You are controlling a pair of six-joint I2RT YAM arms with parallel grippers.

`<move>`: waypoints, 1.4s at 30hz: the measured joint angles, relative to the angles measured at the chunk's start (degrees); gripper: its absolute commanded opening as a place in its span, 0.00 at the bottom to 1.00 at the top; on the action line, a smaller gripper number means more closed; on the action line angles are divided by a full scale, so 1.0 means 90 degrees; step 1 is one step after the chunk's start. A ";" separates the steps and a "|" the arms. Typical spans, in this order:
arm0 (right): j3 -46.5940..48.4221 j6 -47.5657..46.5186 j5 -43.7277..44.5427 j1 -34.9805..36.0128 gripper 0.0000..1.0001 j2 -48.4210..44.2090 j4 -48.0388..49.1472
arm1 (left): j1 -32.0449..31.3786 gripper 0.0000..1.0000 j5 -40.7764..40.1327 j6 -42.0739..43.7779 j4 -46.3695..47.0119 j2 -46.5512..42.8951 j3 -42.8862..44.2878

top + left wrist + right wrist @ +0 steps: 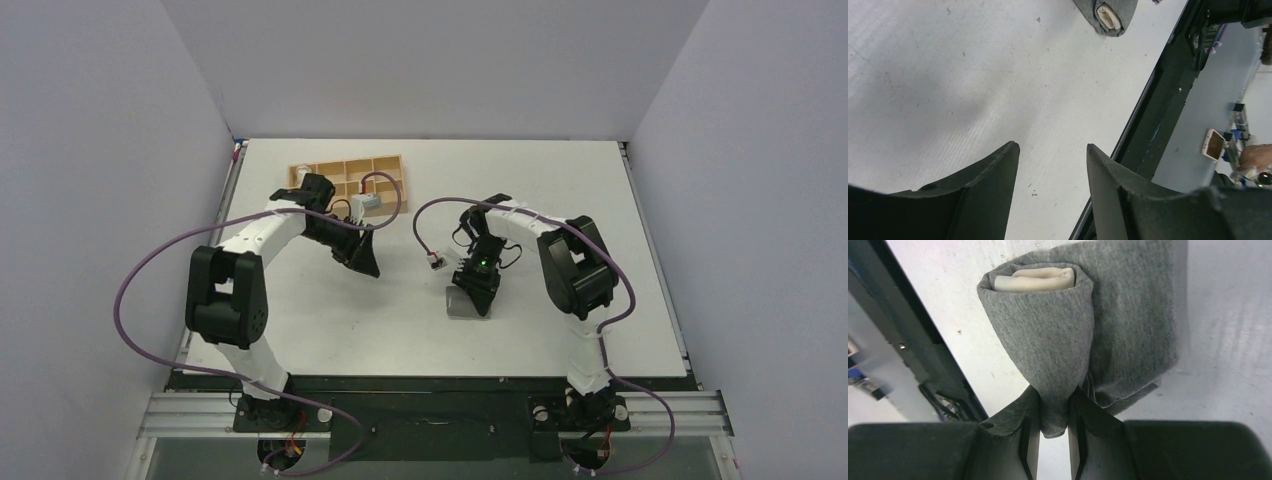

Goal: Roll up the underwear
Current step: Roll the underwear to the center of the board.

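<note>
The right tool (1053, 412) is clamped on one end of the underwear (1048, 335), which lies rolled on the desk (560, 190) close to its near edge. The left tool (1053, 150) has its fingers apart and holds nothing. It is over bare desk, well apart from the roll and near the wooden tray (345, 172) by the far-left edge.

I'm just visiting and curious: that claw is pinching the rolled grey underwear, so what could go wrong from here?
The right claw pinches only one end of the underwear, so the roll might slip free. A flat layer beside the roll looks untucked and may unwind if lifted. The left claw hangs open, apart from it, giving no support.
</note>
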 measured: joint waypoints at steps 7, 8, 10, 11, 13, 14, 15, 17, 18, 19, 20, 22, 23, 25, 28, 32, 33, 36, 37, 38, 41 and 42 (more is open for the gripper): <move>0.0612 -0.0061 -0.0403 -0.0160 0.00 0.0704 -0.0879 | -0.0549 0.53 -0.0476 0.0136 0.0709 -0.1195 -0.0534; 0.0673 -0.0070 -0.0447 -0.0180 0.00 0.0775 -0.0959 | -0.0760 0.54 -0.0622 0.0158 0.0867 -0.1336 -0.0646; 0.0828 -0.0083 -0.0525 -0.0219 0.00 0.0945 -0.1161 | -0.1314 0.54 -0.0979 0.0199 0.1197 -0.1559 -0.0889; 0.0891 -0.0092 -0.0556 -0.0233 0.00 0.1015 -0.1239 | -0.1598 0.55 -0.1144 0.0228 0.1360 -0.1634 -0.0998; 0.0988 -0.0104 -0.0595 -0.0257 0.00 0.1112 -0.1350 | -0.2169 0.55 -0.1545 0.0265 0.1656 -0.1705 -0.1171; 0.1054 -0.0112 -0.0614 -0.0267 0.00 0.1178 -0.1416 | -0.2497 0.55 -0.1766 0.0282 0.1797 -0.1712 -0.1229; 0.1120 -0.0126 -0.0634 -0.0274 0.00 0.1241 -0.1491 | -0.2790 0.56 -0.1982 0.0306 0.1948 -0.1710 -0.1270; 0.1243 -0.0151 -0.0675 -0.0299 0.00 0.1367 -0.1642 | -0.3366 0.56 -0.2373 0.0374 0.2215 -0.1695 -0.1309; 0.1304 -0.0172 -0.0707 -0.0306 0.00 0.1433 -0.1712 | -0.3589 0.56 -0.2489 0.0415 0.2334 -0.1671 -0.1309; 0.1372 -0.0187 -0.0726 -0.0321 0.00 0.1496 -0.1785 | -0.3832 0.56 -0.2671 0.0461 0.2484 -0.1620 -0.1307; 0.1433 -0.0199 -0.0743 -0.0335 0.00 0.1559 -0.1860 | -0.4070 0.57 -0.2815 0.0493 0.2650 -0.1540 -0.1307; 0.1586 -0.0219 -0.0777 -0.0352 0.00 0.1710 -0.2025 | -0.4449 0.57 -0.3084 0.0576 0.2943 -0.1294 -0.1304; 0.1659 -0.0223 -0.0787 -0.0357 0.00 0.1775 -0.2106 | -0.4602 0.57 -0.3203 0.0607 0.3072 -0.1139 -0.1302; 0.1722 -0.0231 -0.0811 -0.0357 0.00 0.1853 -0.2200 | -0.4857 0.57 -0.3405 0.0646 0.3286 -0.0826 -0.1299; 0.1746 -0.0240 -0.0818 -0.0357 0.00 0.1880 -0.2239 | -0.5105 0.58 -0.3611 0.0682 0.3582 -0.0415 -0.1302; 0.1785 -0.0238 -0.0818 -0.0357 0.00 0.1916 -0.2276 | -0.5212 0.59 -0.3857 0.0697 0.4022 -0.0194 -0.1302; 0.1792 -0.0238 -0.0818 -0.0357 0.00 0.1921 -0.2283 | -0.5214 0.59 -0.3891 0.0699 0.4119 -0.0180 -0.1302; 0.1814 -0.0236 -0.0818 -0.0357 0.00 0.1945 -0.2307 | -0.5217 0.59 -0.4027 0.0758 0.4444 -0.0117 -0.1302; 0.1819 -0.0236 -0.0818 -0.0357 0.00 0.1948 -0.2312 | -0.5219 0.59 -0.4053 0.0777 0.4515 -0.0085 -0.1302; 0.1824 -0.0236 -0.0818 -0.0355 0.00 0.1950 -0.2317 | -0.5221 0.59 -0.4090 0.0799 0.4583 -0.0029 -0.1299; 0.1829 -0.0236 -0.0818 -0.0355 0.00 0.1957 -0.2322 | -0.5241 0.59 -0.4172 0.0843 0.4680 0.0177 -0.1299; 0.1831 -0.0236 -0.0818 -0.0355 0.00 0.1957 -0.2322 | -0.5253 0.59 -0.4189 0.0860 0.4697 0.0248 -0.1299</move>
